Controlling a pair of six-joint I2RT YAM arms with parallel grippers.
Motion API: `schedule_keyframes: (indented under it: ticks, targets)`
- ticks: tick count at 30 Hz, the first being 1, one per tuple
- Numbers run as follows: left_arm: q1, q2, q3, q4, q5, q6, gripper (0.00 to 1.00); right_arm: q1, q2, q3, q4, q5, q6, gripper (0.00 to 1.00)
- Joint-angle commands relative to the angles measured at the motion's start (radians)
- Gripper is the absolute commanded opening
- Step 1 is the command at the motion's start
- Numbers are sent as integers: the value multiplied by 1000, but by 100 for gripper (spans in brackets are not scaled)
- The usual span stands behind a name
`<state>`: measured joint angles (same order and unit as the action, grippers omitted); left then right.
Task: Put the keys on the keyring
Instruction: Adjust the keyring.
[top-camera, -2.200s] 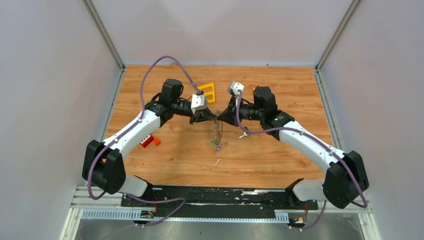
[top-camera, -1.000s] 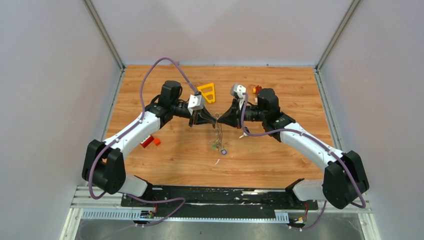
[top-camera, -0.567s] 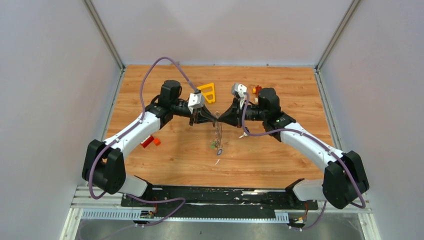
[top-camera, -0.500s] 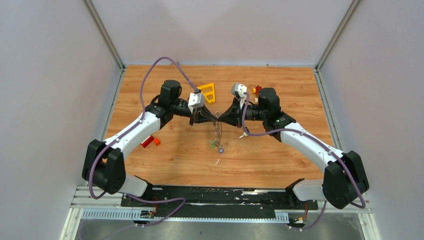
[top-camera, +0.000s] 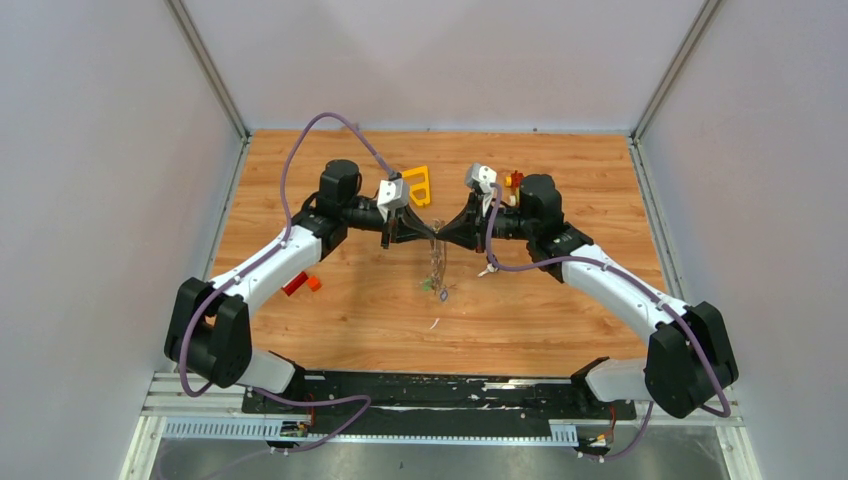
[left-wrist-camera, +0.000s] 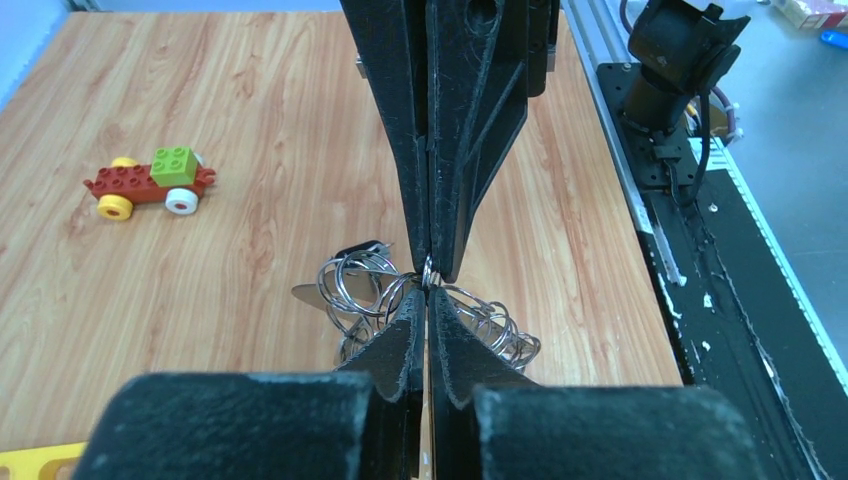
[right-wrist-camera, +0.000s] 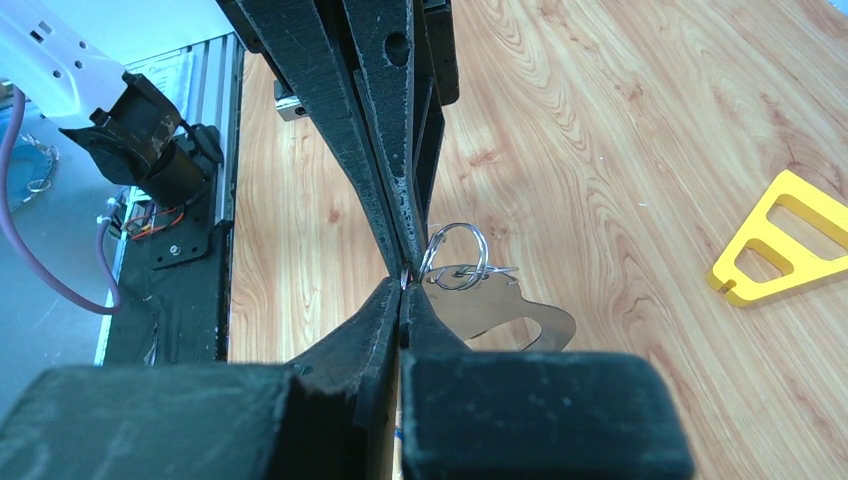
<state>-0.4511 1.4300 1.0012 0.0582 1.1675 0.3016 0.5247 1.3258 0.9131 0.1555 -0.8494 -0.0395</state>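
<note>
Two tools meet tip to tip above the middle of the wooden surface (top-camera: 330, 320). The left tool (left-wrist-camera: 427, 298) and the right tool (right-wrist-camera: 402, 288) each have their jaws pressed together, and both appear to pinch the same thin wire ring (left-wrist-camera: 428, 276). The keys (top-camera: 438, 285) hang below that point in a tangle of silver loops, with green and blue tags lowest. A flat silver piece (right-wrist-camera: 505, 308) dangles among them. A toy block car (left-wrist-camera: 150, 180) and a yellow triangle frame (right-wrist-camera: 785, 240) lie well apart on the wood.
</note>
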Motion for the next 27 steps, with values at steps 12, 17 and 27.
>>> schedule_keyframes:
  ticks: [12,17,27]
  targets:
    - [-23,-63,8,-136,-41,65,0,-6,5,16,45,42,-37,2]
    - [-35,-67,103,-404,-172,208,0,-9,20,33,15,47,-46,12]
    - [-86,-71,208,-623,-407,235,0,-10,35,35,6,4,-66,24]
